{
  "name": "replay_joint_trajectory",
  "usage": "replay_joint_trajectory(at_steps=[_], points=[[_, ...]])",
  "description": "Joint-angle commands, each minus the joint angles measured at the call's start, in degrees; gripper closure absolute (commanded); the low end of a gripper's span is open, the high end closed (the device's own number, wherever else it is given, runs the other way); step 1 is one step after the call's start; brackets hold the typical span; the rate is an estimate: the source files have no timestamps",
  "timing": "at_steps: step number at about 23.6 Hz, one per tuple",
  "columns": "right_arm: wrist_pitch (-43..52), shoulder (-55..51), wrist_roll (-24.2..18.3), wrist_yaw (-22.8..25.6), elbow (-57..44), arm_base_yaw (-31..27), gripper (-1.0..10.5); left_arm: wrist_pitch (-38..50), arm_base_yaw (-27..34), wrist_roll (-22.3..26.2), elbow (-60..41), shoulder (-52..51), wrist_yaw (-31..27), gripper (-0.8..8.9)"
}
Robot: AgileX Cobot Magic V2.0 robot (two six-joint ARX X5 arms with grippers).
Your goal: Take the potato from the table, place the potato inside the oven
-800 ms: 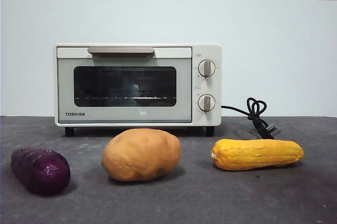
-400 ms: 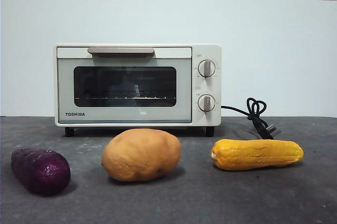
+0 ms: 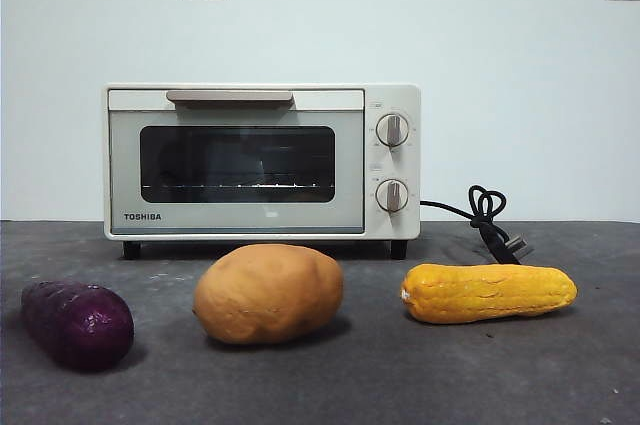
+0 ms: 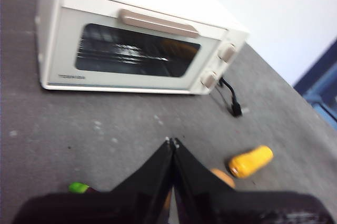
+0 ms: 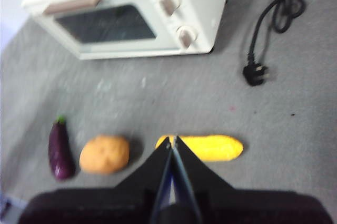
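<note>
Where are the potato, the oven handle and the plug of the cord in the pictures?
potato (image 3: 268,293), front view, middle of its skin.
oven handle (image 3: 229,96), front view, middle of the bar.
plug (image 5: 256,73), right wrist view, on the black body of the plug.

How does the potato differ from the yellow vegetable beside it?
The potato is a fat tan-orange oval with smooth skin; the yellow vegetable is long, slim, bright yellow and bumpy. The potato stands taller and lies in front of the oven door; the yellow vegetable lies nearer the cord. Both rest untouched on the table.

Smooth matt-skinned potato (image 3: 268,293) on rough, mottled matt table (image 3: 400,375); glossy dark-glass oven (image 3: 262,161) door.
</note>
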Motion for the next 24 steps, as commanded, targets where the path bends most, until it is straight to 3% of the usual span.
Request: replay_joint_trajectory(at_steps=[1, 7, 12, 13, 16, 24], points=[[-6.9, 2.7, -7.3, -0.1, 5.9, 1.7, 9.6, -3.8, 0.1, 5.2, 4.3, 2.8, 2.8, 8.2], [-21.3, 7.4, -14.4, -0.1, 15.7, 6.3, 9.6, -13.2, -0.1, 9.6, 12.4, 5.7, 5.6, 8.2], [-21.7, 7.5, -14.0, -0.1, 16.0, 9.0, 9.2, -16.3, -1.5, 10.4, 13.7, 5.7, 5.6, 8.21], [-21.7, 7.6, -13.6, -0.1, 16.0, 9.0, 8.1, -16.8, -1.5, 10.8, 13.7, 5.7, 5.6, 8.21], [-21.7, 7.6, -12.3, -0.1, 16.0, 9.0, 3.1, -17.1, -1.5, 11.3, 13.7, 5.7, 5.6, 8.21], [-21.7, 7.6, -11.8, -0.1, 16.0, 9.0, 2.8, -14.1, -3.4, 11.4, 13.7, 7.2, 5.4, 8.2]])
